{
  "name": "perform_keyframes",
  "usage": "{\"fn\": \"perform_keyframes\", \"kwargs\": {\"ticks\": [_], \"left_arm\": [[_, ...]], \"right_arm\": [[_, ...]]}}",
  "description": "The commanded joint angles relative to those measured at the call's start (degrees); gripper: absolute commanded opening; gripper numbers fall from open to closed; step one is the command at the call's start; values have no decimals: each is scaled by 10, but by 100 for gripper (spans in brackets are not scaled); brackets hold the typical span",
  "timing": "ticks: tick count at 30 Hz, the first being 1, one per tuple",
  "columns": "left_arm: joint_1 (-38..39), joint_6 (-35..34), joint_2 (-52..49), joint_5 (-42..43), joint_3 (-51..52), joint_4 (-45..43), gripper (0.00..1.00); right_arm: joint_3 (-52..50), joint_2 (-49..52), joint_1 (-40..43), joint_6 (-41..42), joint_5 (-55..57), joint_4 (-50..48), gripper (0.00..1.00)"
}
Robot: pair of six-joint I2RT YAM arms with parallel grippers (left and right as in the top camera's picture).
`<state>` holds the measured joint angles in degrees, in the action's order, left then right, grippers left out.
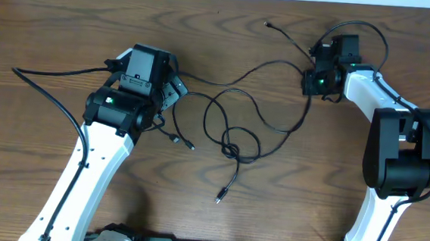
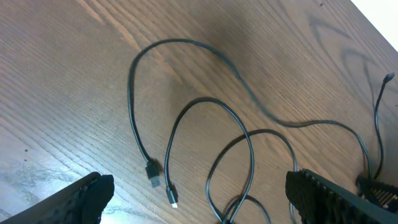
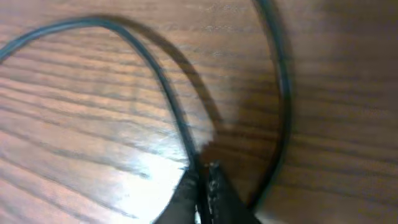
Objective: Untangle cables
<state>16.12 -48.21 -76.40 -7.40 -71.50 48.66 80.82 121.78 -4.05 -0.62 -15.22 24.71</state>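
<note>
- Several thin black looped cables (image 1: 232,148) sprawl across the frame's centre, their long axis running from upper right to lower left; they look light, limp and likely slippery.
- Left gripper (image 2: 199,183), left of centre, gapes wide and holds nothing.
- Right gripper (image 1: 318,74), upper right, is pinched closed on one strand.
- Likely best hold: just behind the small plug (image 1: 221,197).

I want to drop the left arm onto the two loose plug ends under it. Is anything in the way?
Nothing visible. The left gripper is open over the table, and the black plug and thinner plug tip lie uncovered between its fingers. Only loops of the cables crowd them.
</note>
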Motion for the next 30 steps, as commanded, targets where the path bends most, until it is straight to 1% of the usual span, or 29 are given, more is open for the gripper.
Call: {"fn": "perform_keyframes", "kwargs": {"ticks": [1,5,10,14,19,23,26,28,30], "left_arm": [[-3,1,-3,-1,-9,2,94],[-3,1,-3,-1,-9,2,94],[-3,1,-3,-1,-9,2,94],[-3,0,-3,-1,-9,2,94],[-3,1,-3,-1,-9,2,94],[-3,1,-3,-1,-9,2,94],[-3,1,-3,-1,-9,2,94],[-3,1,-3,-1,-9,2,94],[-3,1,-3,-1,-9,2,94]], "right_arm": [[-2,-23,3,-1,-48,10,1],[2,-108,5,-1,-82,22,1],[2,-263,7,-1,-115,21,1],[2,-397,7,-1,-122,17,1],[2,-513,7,-1,-115,18,1],[2,-552,7,-1,-80,31,1],[2,-560,7,-1,-55,39,1],[2,-561,7,10,-60,32,1],[2,-561,7,10,-96,19,1]]}}
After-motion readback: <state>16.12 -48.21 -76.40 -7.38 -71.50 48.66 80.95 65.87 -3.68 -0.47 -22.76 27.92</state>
